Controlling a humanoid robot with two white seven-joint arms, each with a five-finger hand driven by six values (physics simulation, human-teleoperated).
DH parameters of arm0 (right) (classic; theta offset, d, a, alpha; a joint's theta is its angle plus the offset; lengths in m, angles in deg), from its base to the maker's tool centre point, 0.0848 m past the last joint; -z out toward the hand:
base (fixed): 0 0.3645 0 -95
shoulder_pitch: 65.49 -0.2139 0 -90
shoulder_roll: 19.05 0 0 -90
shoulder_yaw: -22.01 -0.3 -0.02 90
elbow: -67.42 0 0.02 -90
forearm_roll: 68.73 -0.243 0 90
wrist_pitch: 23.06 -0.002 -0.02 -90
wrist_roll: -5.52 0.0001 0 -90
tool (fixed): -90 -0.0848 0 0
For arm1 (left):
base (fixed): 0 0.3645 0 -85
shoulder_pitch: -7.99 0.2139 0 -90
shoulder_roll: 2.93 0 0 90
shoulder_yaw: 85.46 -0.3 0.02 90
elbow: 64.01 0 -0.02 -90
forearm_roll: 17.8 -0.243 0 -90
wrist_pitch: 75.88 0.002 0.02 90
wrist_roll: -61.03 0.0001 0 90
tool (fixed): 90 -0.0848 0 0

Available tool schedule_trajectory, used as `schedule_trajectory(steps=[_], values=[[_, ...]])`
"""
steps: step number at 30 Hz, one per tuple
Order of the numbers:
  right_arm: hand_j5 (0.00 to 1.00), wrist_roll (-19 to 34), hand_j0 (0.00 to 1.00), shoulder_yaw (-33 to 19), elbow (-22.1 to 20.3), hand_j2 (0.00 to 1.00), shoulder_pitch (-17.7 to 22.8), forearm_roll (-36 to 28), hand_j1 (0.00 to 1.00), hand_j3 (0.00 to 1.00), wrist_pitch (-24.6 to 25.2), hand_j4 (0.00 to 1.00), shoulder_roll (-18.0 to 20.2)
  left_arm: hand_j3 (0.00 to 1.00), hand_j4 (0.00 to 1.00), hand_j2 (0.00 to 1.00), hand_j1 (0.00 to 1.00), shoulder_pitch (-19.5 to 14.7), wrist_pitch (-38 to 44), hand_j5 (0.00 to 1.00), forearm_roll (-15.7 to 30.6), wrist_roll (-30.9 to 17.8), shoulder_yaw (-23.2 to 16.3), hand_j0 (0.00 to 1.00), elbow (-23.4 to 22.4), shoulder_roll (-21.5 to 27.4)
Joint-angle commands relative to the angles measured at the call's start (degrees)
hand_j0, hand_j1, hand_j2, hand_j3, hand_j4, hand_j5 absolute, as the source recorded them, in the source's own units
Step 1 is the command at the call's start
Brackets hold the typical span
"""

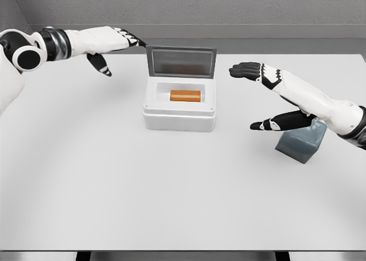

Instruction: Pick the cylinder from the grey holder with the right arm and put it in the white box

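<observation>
Right hand [266, 95] hangs with fingers spread, gripping nothing, above the grey holder [300, 142]. The orange cylinder [186, 95] lies flat inside the white box [180, 115], long axis running left to right. Left hand [117, 46] is stretched out open at the left of the box.

No text, label, brand, number or sign can be read anywhere in the head view. The white box [179, 119] near the tabletop's [114, 186] far edge, the orange cylinder [186, 95] inside it and the grey holder [300, 143] toward the right edge all show plain, unmarked surfaces.
</observation>
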State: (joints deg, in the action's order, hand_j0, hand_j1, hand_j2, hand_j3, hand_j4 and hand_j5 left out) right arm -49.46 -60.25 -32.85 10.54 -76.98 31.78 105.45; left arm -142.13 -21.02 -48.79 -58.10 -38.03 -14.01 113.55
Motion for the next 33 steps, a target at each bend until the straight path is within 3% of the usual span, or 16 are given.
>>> schedule_trajectory(steps=[1,22,33], values=[[1.0,0.0,1.0,0.0,0.0,1.0,0.0,-0.5,1.0,1.0,0.2,1.0,0.0,1.0,1.0,1.0,1.0,0.0,0.1,1.0,0.1,0.0,0.1,1.0,0.1,-0.2],[1.0,0.0,1.0,0.0,0.0,1.0,0.0,-0.5,1.0,1.0,0.2,1.0,0.0,1.0,1.0,1.0,1.0,0.1,0.1,1.0,0.5,0.0,0.2,1.0,0.3,-0.2],[1.0,0.0,1.0,0.0,1.1,1.0,0.0,-0.5,1.0,1.0,0.2,1.0,0.0,1.0,1.0,1.0,1.0,0.7,0.1,1.0,0.4,0.0,0.0,1.0,3.5,-0.2]])
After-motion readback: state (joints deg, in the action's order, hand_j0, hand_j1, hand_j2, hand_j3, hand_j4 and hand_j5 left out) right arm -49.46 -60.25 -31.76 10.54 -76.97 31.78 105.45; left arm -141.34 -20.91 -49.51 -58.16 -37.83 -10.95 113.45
